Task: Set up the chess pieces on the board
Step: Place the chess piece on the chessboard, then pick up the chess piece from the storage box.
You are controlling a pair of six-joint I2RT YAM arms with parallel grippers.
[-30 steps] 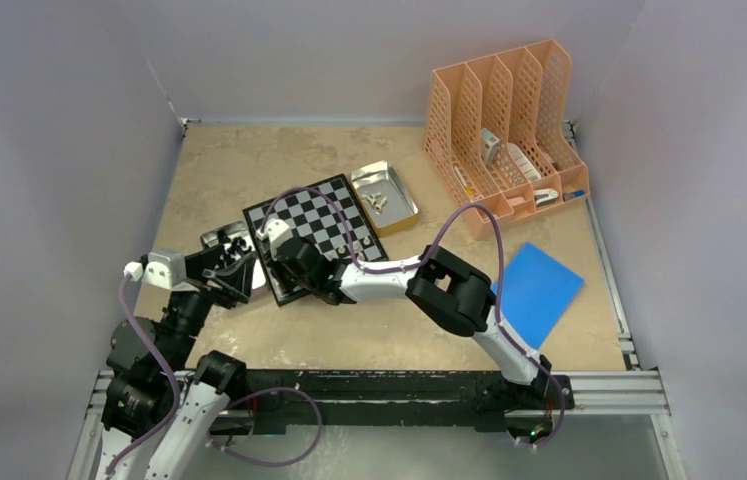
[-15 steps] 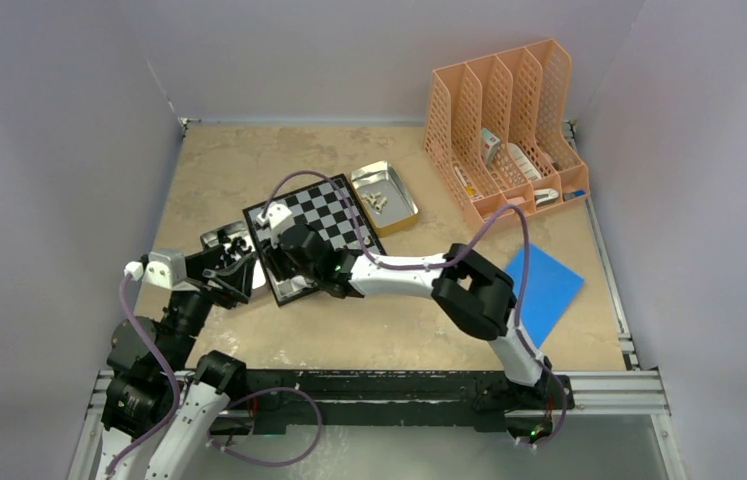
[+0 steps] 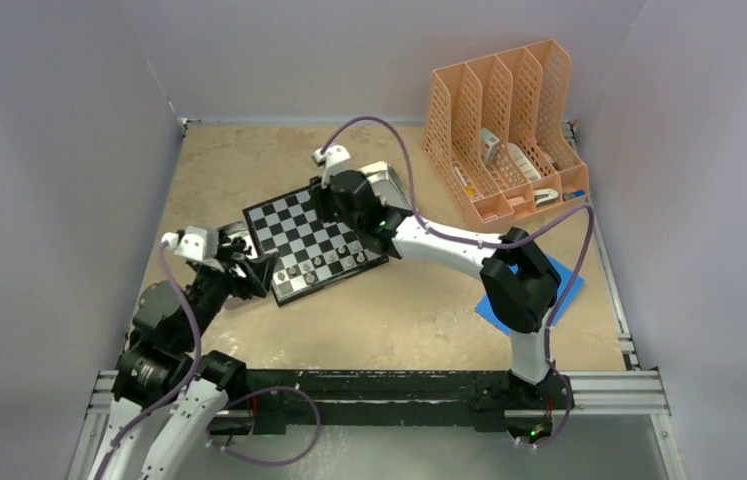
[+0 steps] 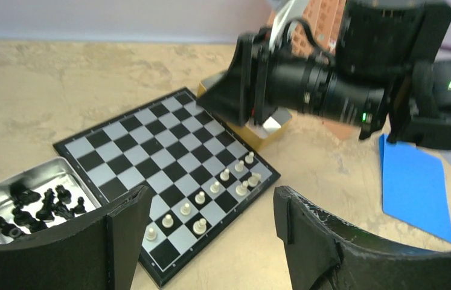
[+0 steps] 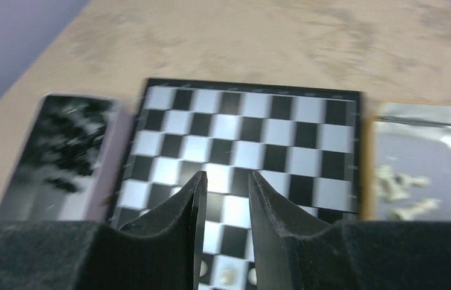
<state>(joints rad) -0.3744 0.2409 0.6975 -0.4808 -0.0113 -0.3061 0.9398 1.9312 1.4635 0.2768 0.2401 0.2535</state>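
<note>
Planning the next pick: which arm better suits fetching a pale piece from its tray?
Right: the right hand hovers by the pale pieces' tray; the left hand sits across the board.

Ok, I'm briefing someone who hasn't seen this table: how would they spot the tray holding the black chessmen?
Find the black-and-white checked chessboard mid-table. On its side facing the left arm lies a shiny rectangular metal tray. It holds a heap of black chess pieces, whereas the matching tray on the opposite side holds pale ones.
</note>
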